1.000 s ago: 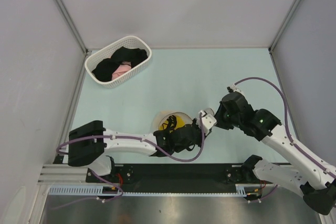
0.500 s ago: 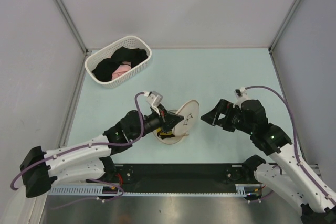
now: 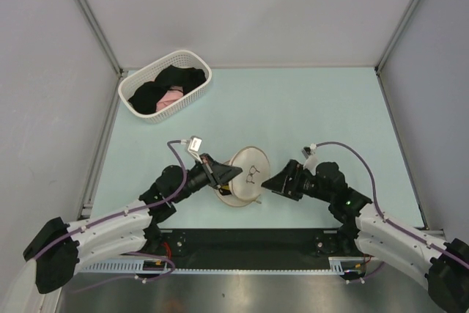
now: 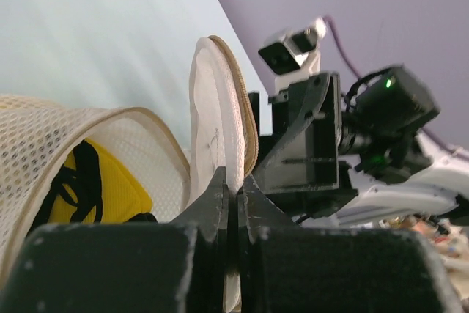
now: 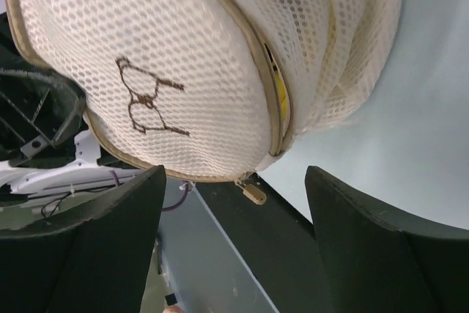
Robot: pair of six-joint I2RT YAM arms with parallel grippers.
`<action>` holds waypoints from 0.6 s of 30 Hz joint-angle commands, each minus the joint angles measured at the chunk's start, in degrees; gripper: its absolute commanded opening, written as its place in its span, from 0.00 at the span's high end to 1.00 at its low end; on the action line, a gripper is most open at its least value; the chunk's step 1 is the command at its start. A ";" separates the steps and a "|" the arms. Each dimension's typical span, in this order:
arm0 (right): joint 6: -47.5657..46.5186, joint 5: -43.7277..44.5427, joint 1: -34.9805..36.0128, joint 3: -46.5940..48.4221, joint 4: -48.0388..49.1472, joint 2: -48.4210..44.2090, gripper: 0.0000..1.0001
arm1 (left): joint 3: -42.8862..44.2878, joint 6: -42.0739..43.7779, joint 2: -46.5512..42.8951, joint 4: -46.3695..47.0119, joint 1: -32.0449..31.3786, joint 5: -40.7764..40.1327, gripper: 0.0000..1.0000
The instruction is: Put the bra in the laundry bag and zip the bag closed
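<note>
The laundry bag (image 3: 250, 175), a cream mesh pod, lies between both arms near the table's front. Its upper half, printed with a small bra icon (image 5: 146, 97), is tilted up over the lower half (image 4: 51, 144). The yellow bra (image 4: 110, 190) with black straps lies inside the lower half; a yellow sliver (image 5: 279, 87) shows through the gap. My left gripper (image 4: 236, 190) is shut on the white rim of the upper half. My right gripper (image 5: 234, 172) stands open just right of the bag, with the tan zipper pull (image 5: 254, 194) hanging between its fingers, untouched.
A white slotted basket (image 3: 192, 57) with black and pink garments (image 3: 163, 93) stands at the back left. The black rail (image 3: 249, 240) at the table's front edge runs just below the bag. Grey walls close in the left and right sides.
My left arm swung round, gripped the bag's upper half and now holds it tilted up over the lower half. My right gripper opened and moved in low beside the bag.
</note>
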 commanded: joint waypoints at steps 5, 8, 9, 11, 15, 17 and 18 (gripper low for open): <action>5.81 4.19 4.52 -7.41 22.53 3.92 0.18 | -4.19 -10.77 -0.81 11.47 6.18 4.61 1.00; 5.81 4.63 4.70 -8.82 27.19 6.73 0.21 | -4.63 -11.56 0.07 12.70 6.80 6.19 1.00; 5.81 4.72 4.87 -8.65 28.25 7.78 0.22 | -4.72 -11.73 0.42 13.14 6.97 6.80 1.00; 5.90 4.54 5.14 -8.21 31.24 10.59 0.25 | -5.42 -12.53 1.47 14.54 6.98 7.16 1.00; 5.90 4.81 5.84 -7.51 35.20 14.99 0.32 | -6.83 -14.54 2.88 18.14 7.33 8.04 1.00; 5.73 4.63 6.19 -7.60 38.36 17.45 0.35 | -7.62 -15.16 3.24 18.94 7.50 8.48 1.00; 5.64 4.63 6.11 -7.60 39.85 18.33 0.36 | -7.79 -15.25 3.24 18.86 7.68 8.57 1.00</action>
